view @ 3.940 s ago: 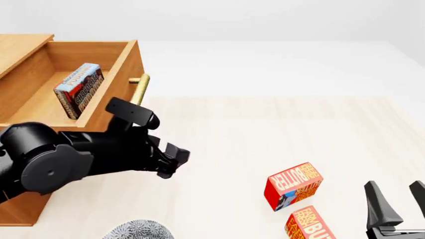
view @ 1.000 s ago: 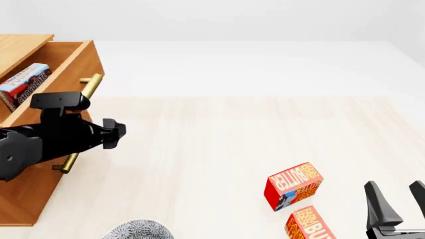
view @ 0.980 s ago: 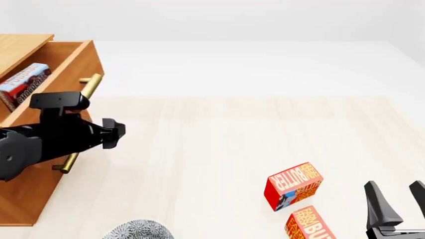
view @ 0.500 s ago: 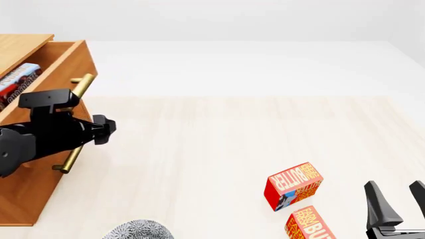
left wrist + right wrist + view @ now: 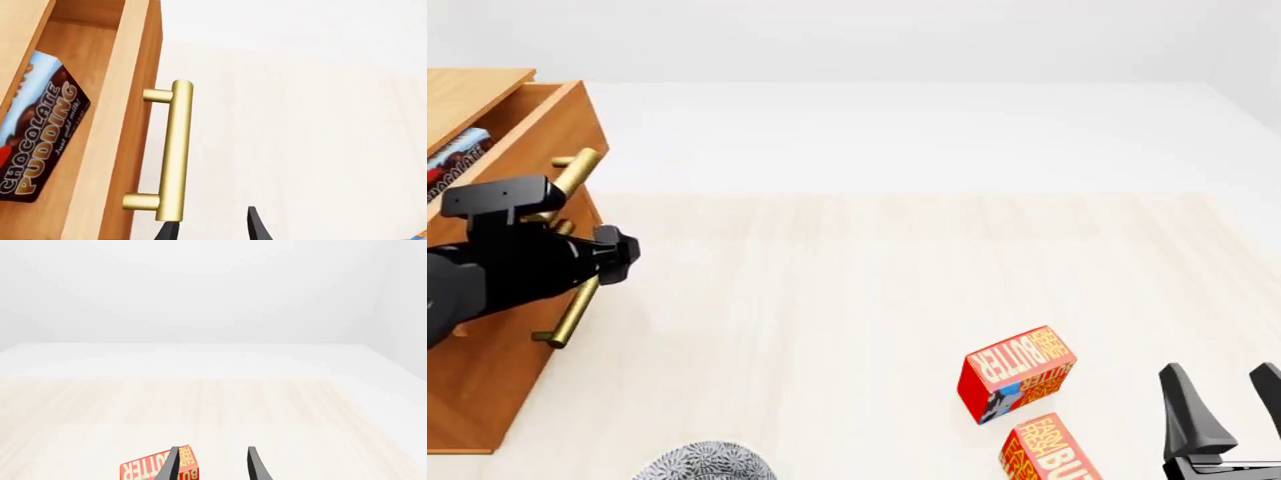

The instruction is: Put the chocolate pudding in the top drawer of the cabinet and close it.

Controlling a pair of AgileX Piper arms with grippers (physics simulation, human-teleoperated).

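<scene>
The pudding (image 5: pixel 41 135) lies inside the top drawer (image 5: pixel 550 130) of the cabinet (image 5: pixel 481 360), which stands at the worktop's (image 5: pixel 894 300) left edge. The drawer is only partly out, with a sliver of the box showing over its front in the front view. The left tool (image 5: pixel 210 229) sits at the drawer front, just beside the lower end of the brass handle (image 5: pixel 175 150); its fingers are slightly apart and grip nothing. The right tool (image 5: pixel 1224 410) rests at the worktop's near right corner, fingers spread and empty. 2 butter boxes lie near it: 1 butter box (image 5: pixel 1016 373) stands a little toward the middle, the other box (image 5: pixel 1049 450) is at the near edge.
</scene>
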